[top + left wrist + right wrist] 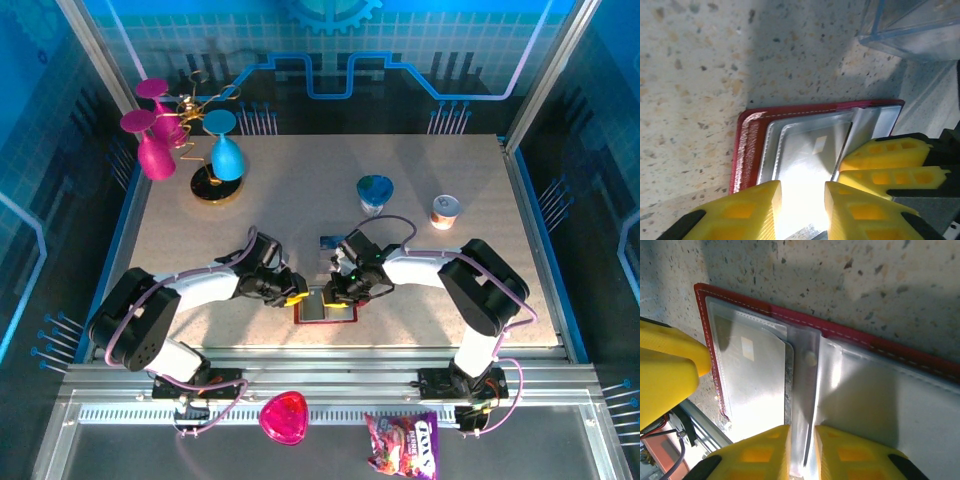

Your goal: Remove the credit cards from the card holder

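Observation:
The dark red card holder (325, 311) lies open near the table's front edge, its greyish clear pockets facing up (747, 150) (850, 337). A pale credit card (810, 150) (752, 375) with a small light square sits in the left pocket. My left gripper (297, 297) (802, 192) is open, its yellow fingers apart just over that pocket. My right gripper (335, 292) (802, 432) comes in from the right. Its fingers (880, 155) are part open, either side of the thin clear flap at the holder's middle fold.
A clear plastic stand (330, 243) (910, 25) stands just behind the holder. Pink and blue glasses (228, 155) hang on a gold rack at the back left. A blue cup (375, 192) and a small can (445, 210) stand at the back right. A pink dish (285, 417) and a sweets bag (402, 443) lie below the front rail.

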